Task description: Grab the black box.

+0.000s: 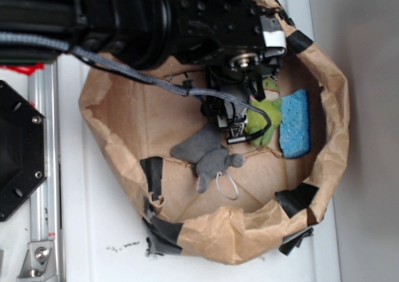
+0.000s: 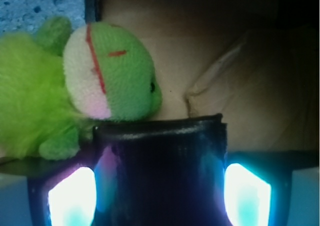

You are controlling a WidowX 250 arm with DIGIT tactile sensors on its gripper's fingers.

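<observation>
Fingers [image 2: 247, 193] of the end effector [image 2: 159, 186] bracketed the black box [image 2: 160, 171] on both sides, apparently clamping it, beside the green frog plush [image 2: 112, 76] inside the paper bag [image 1: 124, 120].

The arm [image 1: 143, 14] is black throughout, built of blocky housings and a round ribbed joint, dotted with small dark screws; a silver bearing ring [image 1: 243, 60] sits on its underside, just beside a white label [image 1: 273, 37]; a grey braided cable [image 1: 124, 70] trails below the ring to the black gripper [image 1: 240, 123]; the wrist view shows glowing cyan-white panels [image 2: 72, 198].
</observation>
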